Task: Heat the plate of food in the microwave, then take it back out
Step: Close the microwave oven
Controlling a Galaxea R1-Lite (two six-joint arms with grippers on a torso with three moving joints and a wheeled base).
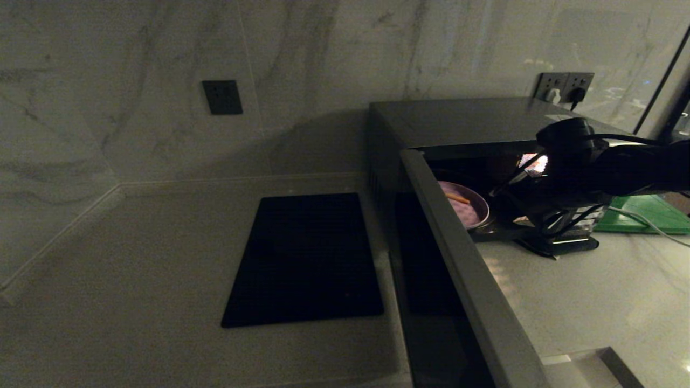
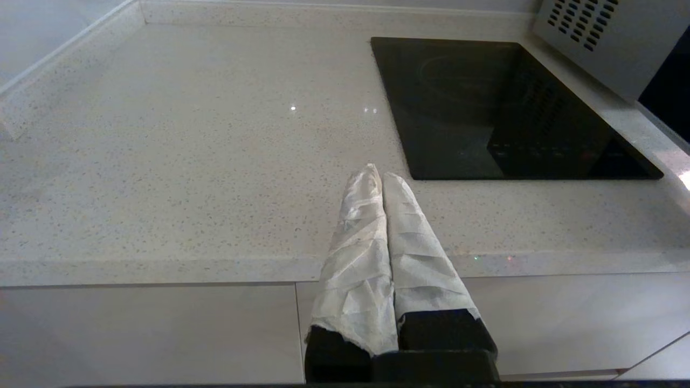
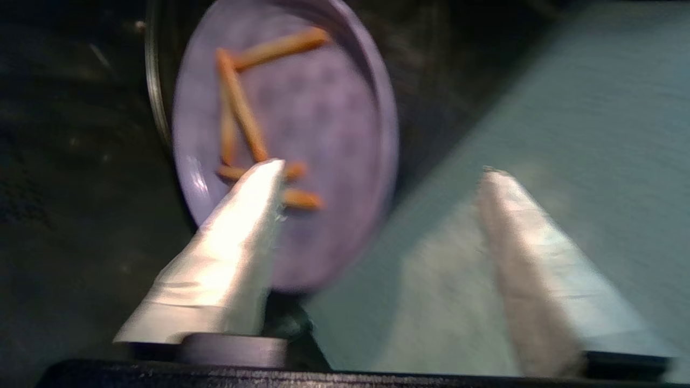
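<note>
We held our right gripper [image 3: 377,172] with fingers spread at the small lavender plate of fries [image 3: 302,108] inside the silver-grey microwave [image 1: 463,124]; withdrawing toward six o'clock looked safest.

The microwave [image 1: 431,124] door hides part of the plate of food [image 1: 466,207], which looks blurred in the right wrist view.

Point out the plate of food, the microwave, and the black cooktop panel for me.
plate of food [image 3: 323,108]: right wrist view, bare lavender inside surface.
microwave [image 1: 463,121]: head view, its flat top.
black cooktop panel [image 1: 307,258]: head view, middle of its dark surface.
</note>
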